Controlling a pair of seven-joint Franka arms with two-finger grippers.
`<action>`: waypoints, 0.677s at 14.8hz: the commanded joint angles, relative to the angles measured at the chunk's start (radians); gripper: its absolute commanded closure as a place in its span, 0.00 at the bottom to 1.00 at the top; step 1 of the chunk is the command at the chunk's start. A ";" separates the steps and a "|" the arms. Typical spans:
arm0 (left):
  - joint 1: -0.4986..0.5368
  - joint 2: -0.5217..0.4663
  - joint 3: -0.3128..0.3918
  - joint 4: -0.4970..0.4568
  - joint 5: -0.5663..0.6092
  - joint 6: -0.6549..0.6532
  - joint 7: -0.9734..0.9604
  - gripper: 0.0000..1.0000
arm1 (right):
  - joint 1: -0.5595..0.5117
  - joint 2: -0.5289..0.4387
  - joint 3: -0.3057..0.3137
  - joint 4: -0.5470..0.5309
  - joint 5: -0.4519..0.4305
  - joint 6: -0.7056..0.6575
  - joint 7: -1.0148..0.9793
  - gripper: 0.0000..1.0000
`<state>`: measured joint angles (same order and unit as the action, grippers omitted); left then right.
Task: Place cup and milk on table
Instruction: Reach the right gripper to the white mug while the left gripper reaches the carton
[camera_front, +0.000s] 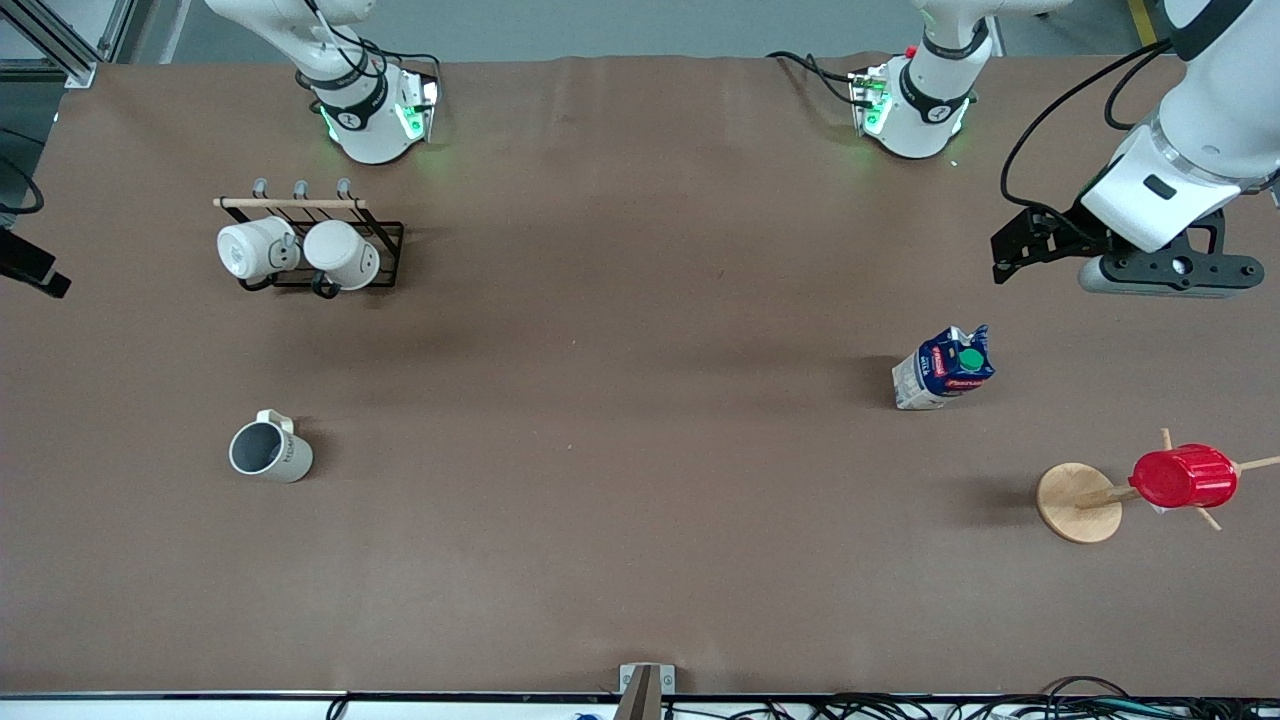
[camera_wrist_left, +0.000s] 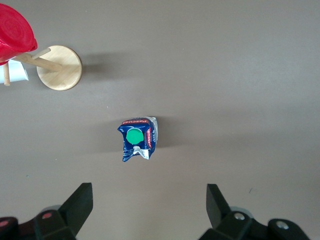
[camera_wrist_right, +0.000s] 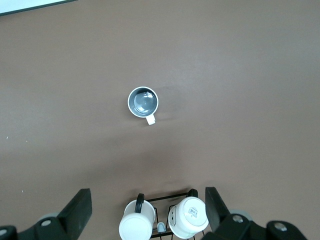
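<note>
Lettering on the milk and the cup

A red label with white lettering is seen on the milk (camera_front: 945, 367); small dark lettering on the cup (camera_front: 271, 451) cannot be read.

My two arms have smooth white shells with black rings at the joints. Both bases (camera_front: 375, 115) glow green and carry black cables. My left gripper (camera_wrist_left: 149, 212) and right gripper (camera_wrist_right: 148, 212) have black wedge-shaped fingers with small screws, and the left one has red dots.
</note>
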<state>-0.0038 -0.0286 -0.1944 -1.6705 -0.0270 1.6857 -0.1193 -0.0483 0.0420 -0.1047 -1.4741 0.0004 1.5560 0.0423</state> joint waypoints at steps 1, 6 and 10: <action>0.001 0.007 -0.003 0.020 0.007 -0.003 -0.003 0.00 | 0.008 -0.014 -0.009 -0.012 0.006 -0.001 0.004 0.00; -0.002 0.012 -0.003 0.020 0.012 -0.003 -0.002 0.00 | 0.008 -0.014 -0.010 -0.012 0.006 0.001 0.001 0.00; 0.008 0.016 -0.003 0.020 0.006 0.002 -0.003 0.00 | -0.001 0.053 -0.016 -0.017 0.004 0.027 -0.019 0.00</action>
<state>-0.0033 -0.0226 -0.1944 -1.6704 -0.0270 1.6857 -0.1193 -0.0483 0.0548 -0.1104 -1.4814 0.0004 1.5599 0.0400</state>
